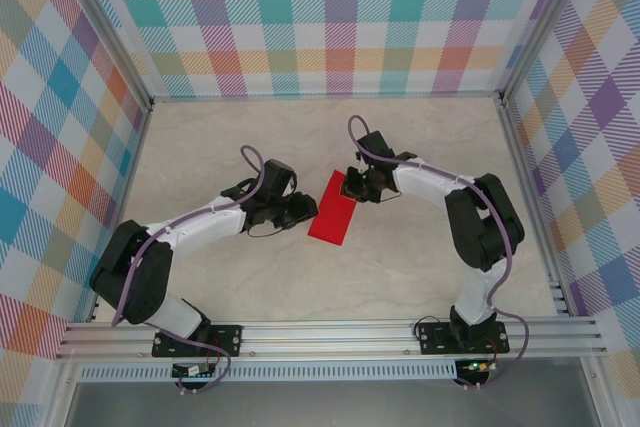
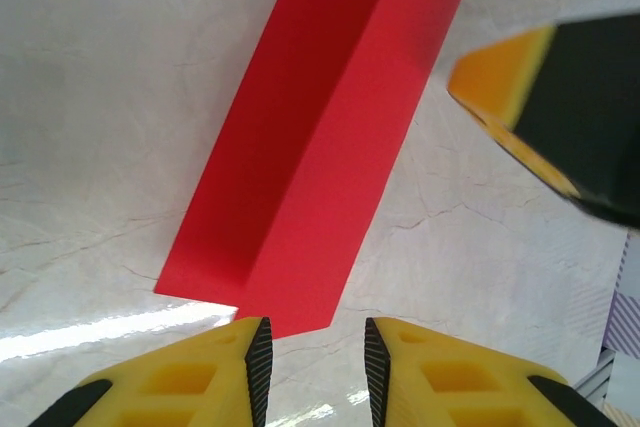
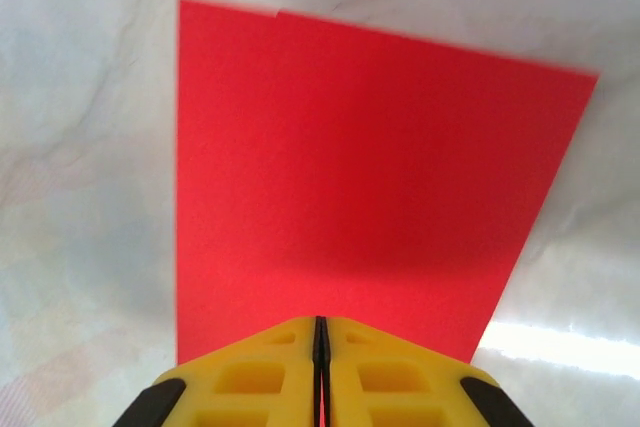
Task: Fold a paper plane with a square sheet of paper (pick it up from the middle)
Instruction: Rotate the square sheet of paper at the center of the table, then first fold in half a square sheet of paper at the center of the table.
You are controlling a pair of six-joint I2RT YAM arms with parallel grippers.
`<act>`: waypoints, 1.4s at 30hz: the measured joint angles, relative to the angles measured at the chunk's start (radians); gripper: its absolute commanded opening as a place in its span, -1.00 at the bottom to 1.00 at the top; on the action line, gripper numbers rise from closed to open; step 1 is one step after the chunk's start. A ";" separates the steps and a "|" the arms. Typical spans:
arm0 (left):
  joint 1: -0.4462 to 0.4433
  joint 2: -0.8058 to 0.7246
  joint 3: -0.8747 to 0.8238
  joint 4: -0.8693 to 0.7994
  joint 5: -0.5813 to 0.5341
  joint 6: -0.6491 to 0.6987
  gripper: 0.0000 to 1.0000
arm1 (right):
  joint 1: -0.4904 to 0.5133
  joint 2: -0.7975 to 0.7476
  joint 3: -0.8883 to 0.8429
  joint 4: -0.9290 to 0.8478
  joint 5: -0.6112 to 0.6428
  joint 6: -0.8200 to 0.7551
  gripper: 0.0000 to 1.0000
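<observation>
Overhead, a pale marbled table [image 1: 420, 147] sat between plaid walls [image 1: 320, 17]. At its centre lay the square sheet of paper [image 1: 332, 209], red side up and folded into a narrow rectangle. The right gripper [image 3: 318, 325], at the sheet's 1 o'clock end, was moving nearly shut above it, not holding it. The left gripper [image 2: 316, 335], partly open and empty, faced the 7 o'clock corner with nothing in its way.

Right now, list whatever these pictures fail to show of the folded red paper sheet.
Top view: part of the folded red paper sheet lies hidden under the right gripper.
Left wrist view: its far end is cut off by the top edge.
Right wrist view: its near edge is hidden behind the yellow fingers.
</observation>
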 measured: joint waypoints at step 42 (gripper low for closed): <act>-0.177 0.321 0.093 0.158 0.013 -0.055 -0.69 | -0.027 -0.235 -0.456 0.300 -0.186 0.077 -0.90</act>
